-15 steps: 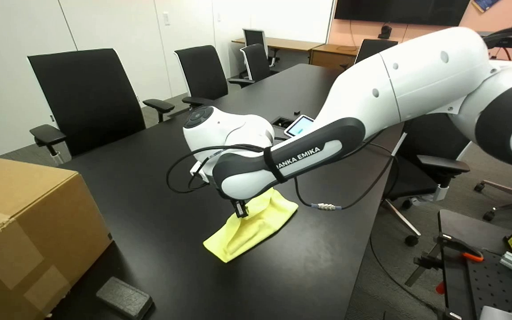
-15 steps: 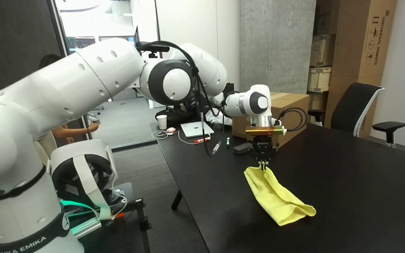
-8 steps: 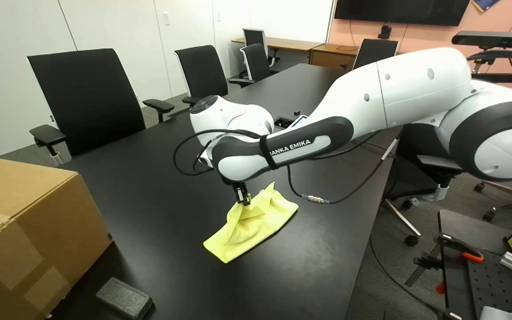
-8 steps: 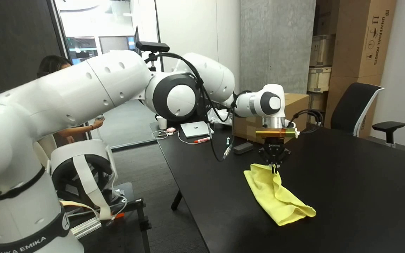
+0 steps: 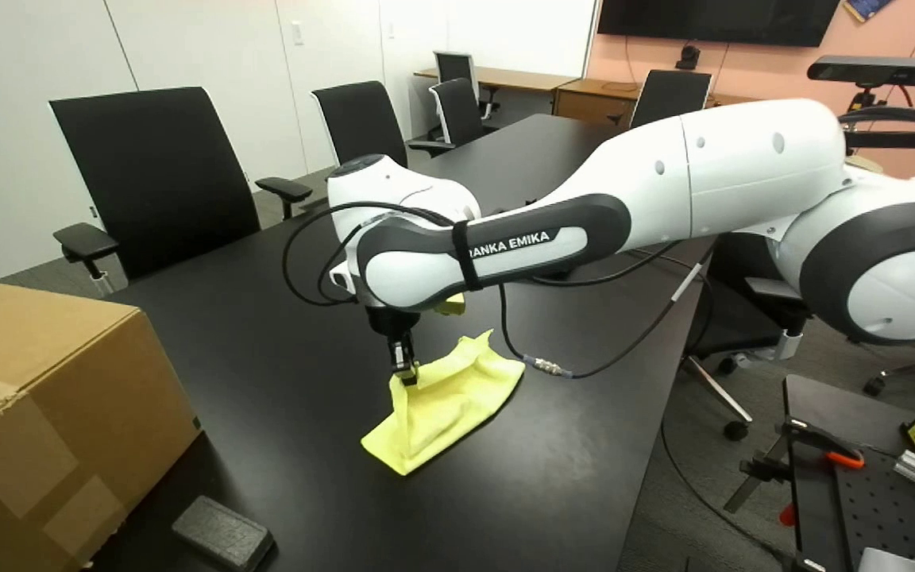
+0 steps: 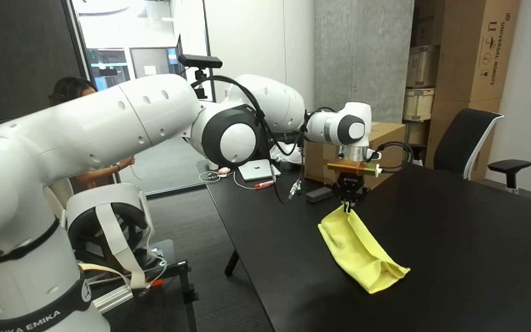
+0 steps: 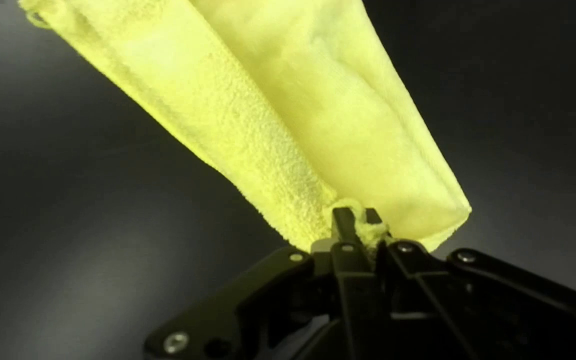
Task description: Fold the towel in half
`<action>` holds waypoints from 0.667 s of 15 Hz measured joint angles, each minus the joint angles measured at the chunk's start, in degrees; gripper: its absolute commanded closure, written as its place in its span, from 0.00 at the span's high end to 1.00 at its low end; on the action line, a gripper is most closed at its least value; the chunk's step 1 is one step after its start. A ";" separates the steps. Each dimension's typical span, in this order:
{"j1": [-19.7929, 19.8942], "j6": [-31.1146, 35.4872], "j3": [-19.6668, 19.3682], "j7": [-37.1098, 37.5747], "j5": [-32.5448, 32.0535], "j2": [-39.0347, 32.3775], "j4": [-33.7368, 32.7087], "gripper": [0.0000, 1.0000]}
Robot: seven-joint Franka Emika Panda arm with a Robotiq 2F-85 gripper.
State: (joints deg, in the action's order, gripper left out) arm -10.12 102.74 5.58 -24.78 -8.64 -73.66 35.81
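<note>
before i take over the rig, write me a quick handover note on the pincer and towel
Pincer: shut on an edge of the towel.
Towel: on the table, gripped part raised, far end resting down.
Done: edge gripped and lifted clear.
Left: the fold isn't flat yet; probably lay the raised part over, line up the edges, then let go.

Towel (image 7: 263, 115) in rough-napped cloth, table (image 5: 569, 453) smooth with soft sheen, box (image 5: 84, 397) matt cardboard, arm shell (image 5: 735, 171) glossy plastic-looking, gripper (image 7: 358, 216) with shiny metal screws (image 7: 176, 342).
</note>
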 measured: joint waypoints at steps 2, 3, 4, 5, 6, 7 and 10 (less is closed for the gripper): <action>0.02 2.26 0.86 3.27 2.09 -0.79 -0.85 0.09; 0.09 3.30 1.11 5.13 3.16 -1.19 -1.15 0.08; 0.17 4.59 1.21 7.10 3.87 -1.53 -1.25 0.09; 0.26 6.26 1.22 9.07 4.43 -1.92 -1.34 0.08; 0.37 8.11 1.22 11.00 4.89 -2.39 -1.46 0.09; 0.49 9.92 1.22 12.95 5.39 -2.87 -1.50 0.10; 0.67 15.78 1.17 19.34 5.72 -4.62 -1.53 0.36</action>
State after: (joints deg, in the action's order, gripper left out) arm -9.44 118.52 6.74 -5.44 -2.92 -78.28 34.28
